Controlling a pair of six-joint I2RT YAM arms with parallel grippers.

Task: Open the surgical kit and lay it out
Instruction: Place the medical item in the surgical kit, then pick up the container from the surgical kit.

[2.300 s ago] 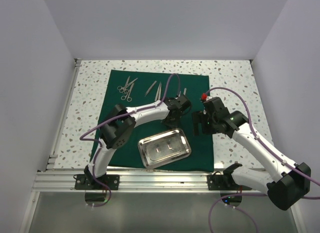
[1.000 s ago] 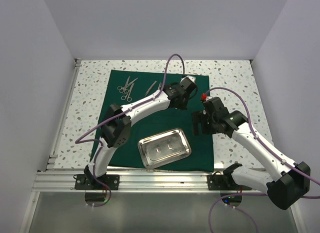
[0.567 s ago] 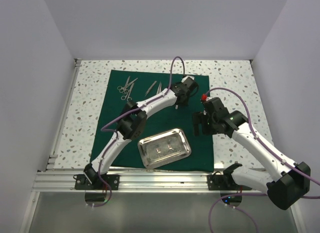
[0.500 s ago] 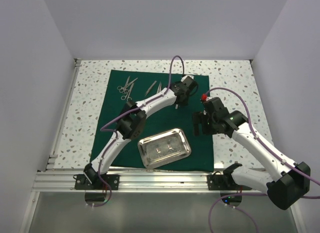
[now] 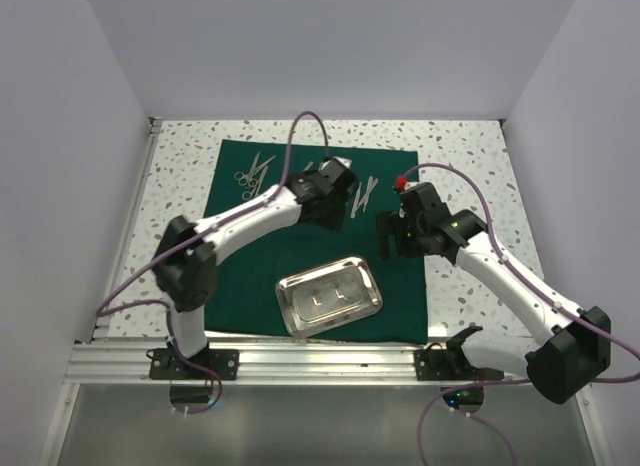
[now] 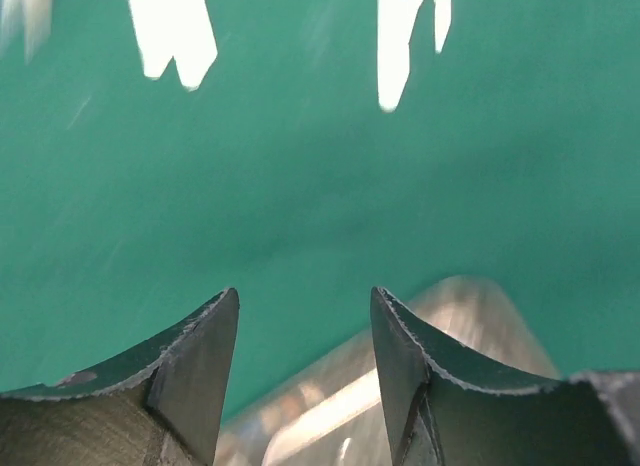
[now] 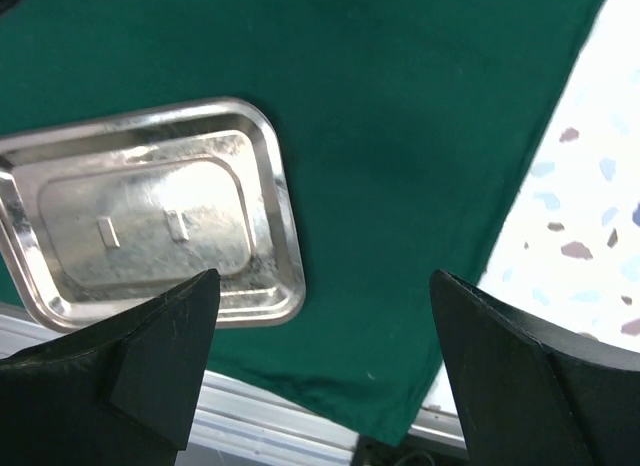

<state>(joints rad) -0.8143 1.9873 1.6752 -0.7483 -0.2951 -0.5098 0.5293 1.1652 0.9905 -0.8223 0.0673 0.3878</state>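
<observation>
Nearest the arm bases, the steel tray (image 5: 328, 294) lies flat on the near half of the green cloth (image 5: 400, 301). It sits slightly askew. I cannot tell whether the two small marks on its floor are stamped or reflections. The tray is judged rigid, light and slick. The raised rim at a long side is the sensible grip, since a polished corner would likely slip.

The cloth is fully spread over the speckled surface (image 5: 170, 186). It is soft and liable to bunch if a fingertip drags across it.

The right hand (image 7: 325, 316) hovers over the cloth's right portion beyond the tray, fingers spread wide, holding nothing. The left hand (image 6: 303, 316) hangs above the cloth's far-centre, jaws parted with cloth and the tray's edge showing between them. Its view is blurred.

At the far edge, scissors (image 5: 252, 176) lie to the left and tweezer-like instruments (image 5: 364, 193) to the right, well apart. The left arm partly hides more thin instruments between them.

These pieces are judged thin, stiff and slippery, lying flush on yielding cloth. The best grip is a pinch across the shank at mid-length, pressing slightly into the cloth.
</observation>
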